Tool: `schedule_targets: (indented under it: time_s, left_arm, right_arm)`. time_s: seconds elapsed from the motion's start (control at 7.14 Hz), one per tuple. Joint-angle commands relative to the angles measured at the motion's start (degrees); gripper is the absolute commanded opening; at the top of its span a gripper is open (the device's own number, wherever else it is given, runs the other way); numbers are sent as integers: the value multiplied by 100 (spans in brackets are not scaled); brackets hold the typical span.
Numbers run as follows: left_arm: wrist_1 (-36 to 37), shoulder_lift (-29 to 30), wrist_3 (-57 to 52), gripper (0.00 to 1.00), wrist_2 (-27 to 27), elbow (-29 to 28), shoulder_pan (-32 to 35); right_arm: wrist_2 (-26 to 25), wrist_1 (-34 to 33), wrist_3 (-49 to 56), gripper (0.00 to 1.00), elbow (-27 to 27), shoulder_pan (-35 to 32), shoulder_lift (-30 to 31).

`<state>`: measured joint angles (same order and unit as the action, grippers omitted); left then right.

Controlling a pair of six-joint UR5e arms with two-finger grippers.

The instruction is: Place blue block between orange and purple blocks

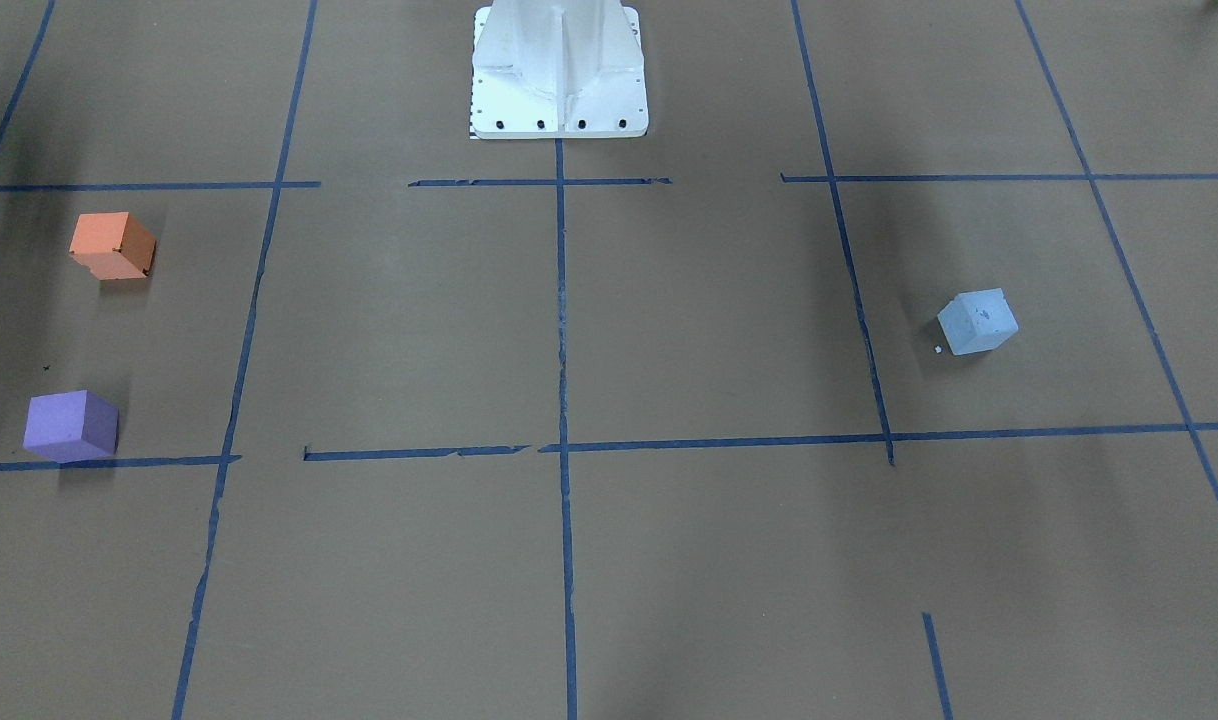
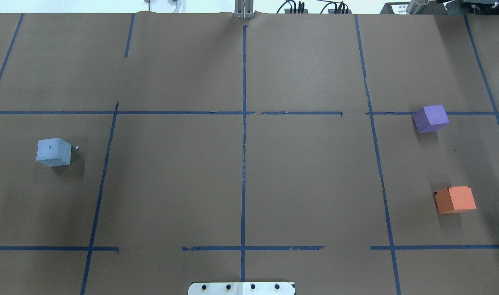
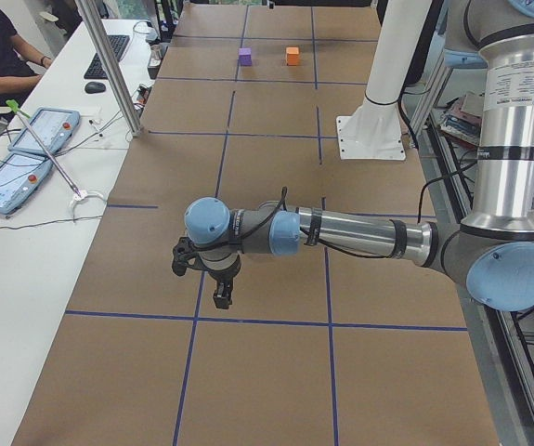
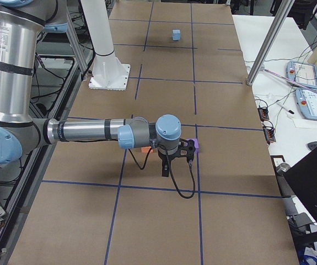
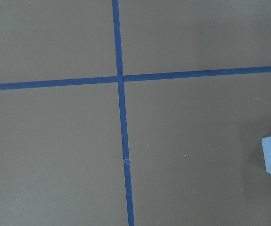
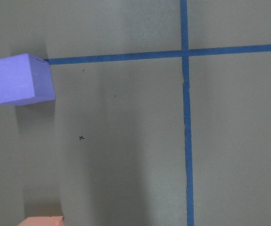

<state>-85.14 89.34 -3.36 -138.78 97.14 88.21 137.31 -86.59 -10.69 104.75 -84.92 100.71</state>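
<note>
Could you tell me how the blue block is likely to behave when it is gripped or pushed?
The blue block looks matte and foam-like, so probably light and easy to grip. It sits flat on the table, so it should slide, not roll. The white crumb beside it hints it may dent or flake.

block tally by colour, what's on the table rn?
blue block: 1
orange block: 1
purple block: 1
Total: 3 blocks
</note>
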Motion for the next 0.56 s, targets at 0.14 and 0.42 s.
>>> schedule_targets:
  time_s: [0.14,0.42]
  left_arm:
    - [-293,-136,108,100,18,50,-145]
    - [-310,-188,90,100,18,139,-146]
  right_arm:
    - [-170,-24,392,100,19,-24,124]
    - [-170,2,392,100,10,-24,150]
